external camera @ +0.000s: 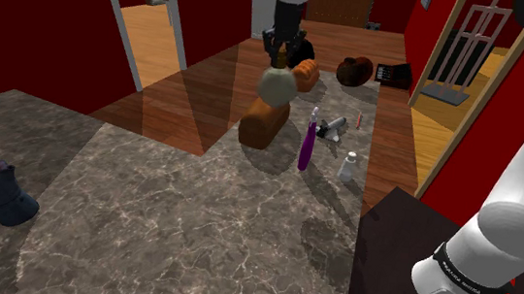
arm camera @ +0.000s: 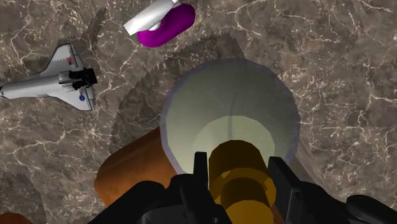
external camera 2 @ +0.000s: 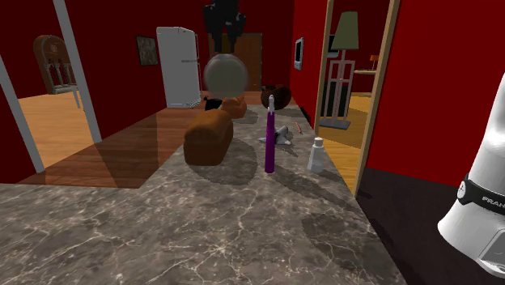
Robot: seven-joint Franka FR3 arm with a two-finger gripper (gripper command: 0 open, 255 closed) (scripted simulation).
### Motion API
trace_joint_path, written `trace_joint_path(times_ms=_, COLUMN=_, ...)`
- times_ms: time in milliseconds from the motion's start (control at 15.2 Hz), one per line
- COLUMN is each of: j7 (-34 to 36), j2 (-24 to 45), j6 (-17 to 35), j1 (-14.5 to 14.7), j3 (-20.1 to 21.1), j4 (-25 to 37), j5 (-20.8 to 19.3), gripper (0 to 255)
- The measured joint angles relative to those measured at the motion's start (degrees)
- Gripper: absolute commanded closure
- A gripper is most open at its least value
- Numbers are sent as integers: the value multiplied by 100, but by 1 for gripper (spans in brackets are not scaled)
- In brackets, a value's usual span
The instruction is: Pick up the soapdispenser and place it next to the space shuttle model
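Marble counter (external camera: 195, 223) runs away from you, a purple bottle (external camera: 306, 145) and a brown loaf (external camera: 264, 122) standing midway along it. Your gripper (arm camera: 240, 173) has its fingers (arm camera: 200, 167) clamped on the soap dispenser (arm camera: 232, 108) at its golden neck. The pale round body hangs above the loaf, and the shuttle model (arm camera: 51, 79) lies near the bottle.

Bare counter (arm camera: 105, 124) lies between loaf (arm camera: 130, 170), bottle (arm camera: 167, 27) and shuttle (arm camera: 48, 81).

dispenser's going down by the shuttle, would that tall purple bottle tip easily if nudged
Probably yes: the purple bottle stands upright, tall and slim, so a bump high up would likely topple it. Its flattened oval body would then likely lie flat, perhaps against the space shuttle model near it. It looks rigid, not floppy.
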Motion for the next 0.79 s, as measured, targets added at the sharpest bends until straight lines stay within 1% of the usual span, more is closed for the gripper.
trace_joint_path(times_ms=330, j7=-625, j2=201, j6=-151, j1=-372, j3=-238, j4=344, j5=61, gripper=255)
trace_joint_path(times_ms=528, j7=-966, j2=433, j6=-199, j1=-574, j3=-363, j4=618, j5=81, gripper=255)
trace_joint_path(times_ms=660, j7=-1192, j2=643, j6=-325, j1=-708, j3=-443, j4=949, j5=88, gripper=255)
trace_joint_path(times_ms=792, j7=-1286, j2=728, j6=-278, j1=-767, j3=-477, j4=986, j5=92, gripper=255)
